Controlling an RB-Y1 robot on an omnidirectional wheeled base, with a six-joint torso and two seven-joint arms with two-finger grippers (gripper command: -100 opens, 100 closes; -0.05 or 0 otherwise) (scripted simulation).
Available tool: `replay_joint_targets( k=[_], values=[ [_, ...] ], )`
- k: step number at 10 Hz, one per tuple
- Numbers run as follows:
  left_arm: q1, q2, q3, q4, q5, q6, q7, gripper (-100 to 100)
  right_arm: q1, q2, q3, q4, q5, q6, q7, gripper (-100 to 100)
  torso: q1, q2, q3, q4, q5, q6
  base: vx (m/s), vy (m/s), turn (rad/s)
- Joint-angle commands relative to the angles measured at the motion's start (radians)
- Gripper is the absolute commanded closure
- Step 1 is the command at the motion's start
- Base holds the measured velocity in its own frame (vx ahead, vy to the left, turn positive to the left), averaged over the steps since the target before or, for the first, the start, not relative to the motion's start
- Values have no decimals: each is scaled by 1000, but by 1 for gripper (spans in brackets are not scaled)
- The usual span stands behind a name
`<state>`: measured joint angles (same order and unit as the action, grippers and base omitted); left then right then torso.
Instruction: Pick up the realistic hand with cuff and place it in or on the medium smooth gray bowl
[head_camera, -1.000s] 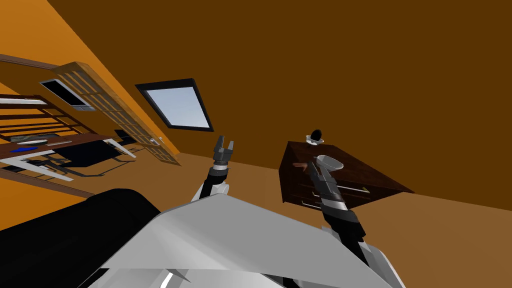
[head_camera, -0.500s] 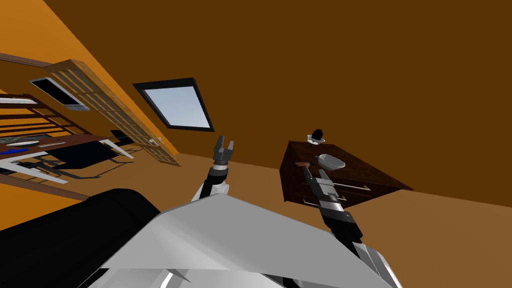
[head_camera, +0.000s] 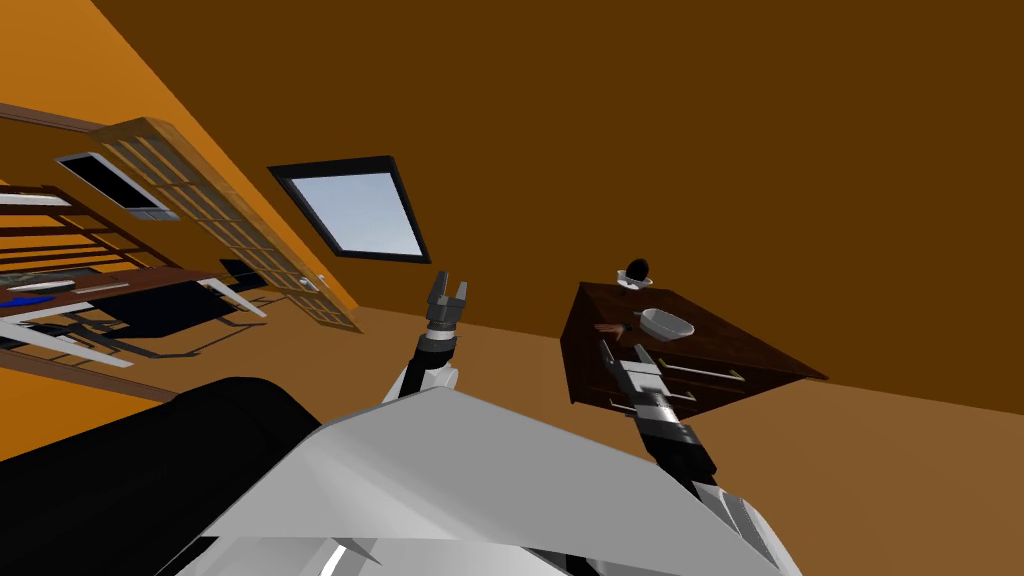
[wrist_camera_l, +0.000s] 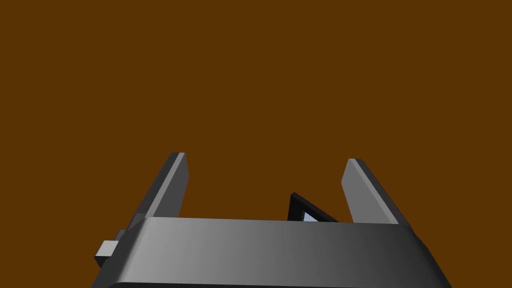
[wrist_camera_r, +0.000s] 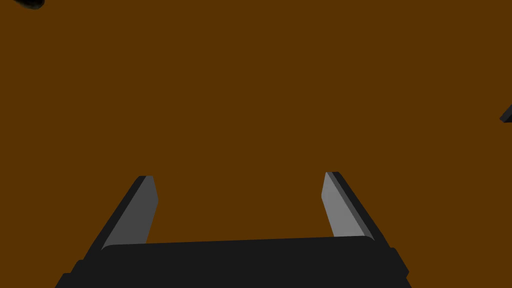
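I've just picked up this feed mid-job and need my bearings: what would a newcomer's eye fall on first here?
The dark wooden dresser before the brown wall, right of centre in the head view, with a grey bowl and a small brownish hand on top. The right gripper, open, reaches at the dresser's near edge, close to the hand. The black-framed window glows pale blue on the wall further left.

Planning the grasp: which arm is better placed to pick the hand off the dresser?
Right. The right gripper, open, sits at the dresser, just short of the hand, near the bowl. The left gripper, also open, is raised well away.
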<state>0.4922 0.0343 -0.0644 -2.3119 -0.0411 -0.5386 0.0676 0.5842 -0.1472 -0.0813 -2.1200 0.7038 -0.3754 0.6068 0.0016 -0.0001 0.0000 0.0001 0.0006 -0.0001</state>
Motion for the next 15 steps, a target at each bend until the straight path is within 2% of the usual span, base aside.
replay_joint_targets(
  k=[1, 2, 3, 4, 5, 6, 7, 8, 9, 10, 11, 12, 13, 15],
  values=[
    [0, 0, 0, 0, 0, 0, 0, 0, -2, -6, -4, 27, 44, 4, 48, -100, 0, 0, 0, 0, 0, 0, -5, 22, 11],
    [0, 0, 0, 0, 0, 0, 0, 0, -4, -12, -2, 46, 77, 15, 76, -100, 0, 0, 0, 0, 0, 0, -3, 25, 27],
    [0, 0, 0, 0, 0, 0, 0, 0, -4, -12, -2, 46, 83, 15, 90, -100, 0, 0, 0, 0, 0, 0, 0, 15, 11],
    [0, 0, 0, 0, 0, 0, 0, 0, -7, -19, 0, 66, 121, 26, 124, -100, -1, 0, 0, 0, 0, 0, 4, 3, 26],
    [0, 0, 0, 0, 0, 0, 0, 0, -7, -19, 0, 66, 121, 26, 132, -100, -2, -1, 0, 0, 0, 0, 6, -4, 15],
    [0, 0, 0, 0, 0, 0, 0, 0, -11, -28, 2, 86, 157, 37, 170, -100, -2, -1, 0, 0, 0, 0, 9, -9, 37],
    [0, 0, 0, 0, 0, 0, 0, 0, -11, -28, 2, 86, 157, 37, 176, -100, -3, -1, -1, 0, -1, 0, 9, -11, 21],
    [0, 0, 0, 0, 0, 0, 0, 0, -17, -38, 5, 108, 193, 48, 214, -100, -3, -1, -1, 0, -1, 0, 16, -15, 50],
    [0, 0, 0, 0, 0, 0, 0, 0, -17, -38, 5, 108, 193, 48, 221, -100, -3, -2, -1, 0, -1, 0, 13, -19, 26],
    [0, 0, 0, 0, 0, 0, 0, 0, -23, -49, 9, 130, 228, 59, 263, -100, -3, -1, -1, 0, -1, 0, 20, -26, 56],
    [0, 0, 0, 0, 0, 0, 0, 0, -23, -49, 9, 130, 228, 59, 267, -100, -4, -2, -1, 0, -1, 0, 18, -27, 28],
    [0, 0, 0, 0, 0, 0, 0, 0, -31, -61, 13, 153, 262, 70, 307, -100, -4, -2, -1, 0, -1, 0, 17, -39, 54],
    [0, 0, 0, 0, 0, 0, 0, 0, -31, -61, 13, 153, 262, 70, 313, -100, -4, -2, -1, 0, -1, 0, 16, -38, 33],
    [0, 0, 0, 0, 0, 0, 0, 0, -48, -88, 23, 198, 326, 91, 383, -100, -5, -2, -1, 0, -1, 0, 34, -60, 93]
  ],
)
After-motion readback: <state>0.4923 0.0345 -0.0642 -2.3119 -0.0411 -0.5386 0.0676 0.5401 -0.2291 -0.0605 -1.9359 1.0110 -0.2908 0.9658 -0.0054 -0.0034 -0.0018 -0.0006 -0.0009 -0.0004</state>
